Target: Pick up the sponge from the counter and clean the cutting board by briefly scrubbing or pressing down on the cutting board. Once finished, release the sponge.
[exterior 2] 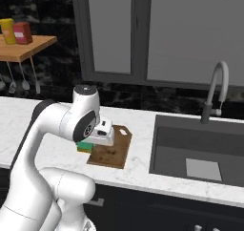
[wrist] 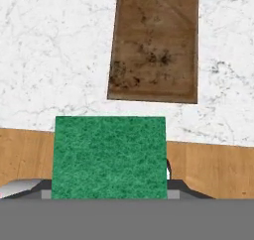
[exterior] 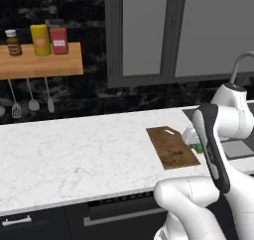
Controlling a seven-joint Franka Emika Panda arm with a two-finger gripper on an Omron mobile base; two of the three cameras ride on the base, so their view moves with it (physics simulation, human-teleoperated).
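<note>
Sponge [wrist: 109,157]: green face up, clamped between the jaws of the gripper [exterior 2: 97,138], carried clear of the counter [exterior: 74,150] and not yet down on the cutting board [wrist: 155,48]. Judged as the carry step, pick-up done, scrubbing not begun. In the hand view, seen with the board ahead of the sponge and apart from it, pale marble between the two; in the right base view, held just at the board's near left edge. Cutting board: dark brown, stained, flat on the counter, handle cut-out at its far end. Next move judged to call for a short advance over the board's middle, then a descent until the sponge pressed flat, a brief rub, and an opening of the jaws. Nothing found lying on the board or between it and the sponge. Also noted: sink [exterior 2: 195,151] beside the board on its right, with faucet [exterior 2: 215,94] behind; wall shelf [exterior: 42,60] well apart to the left, bearing jars [exterior: 40,39], utensils [exterior: 32,97] hung below; window [exterior: 183,30] behind.
</note>
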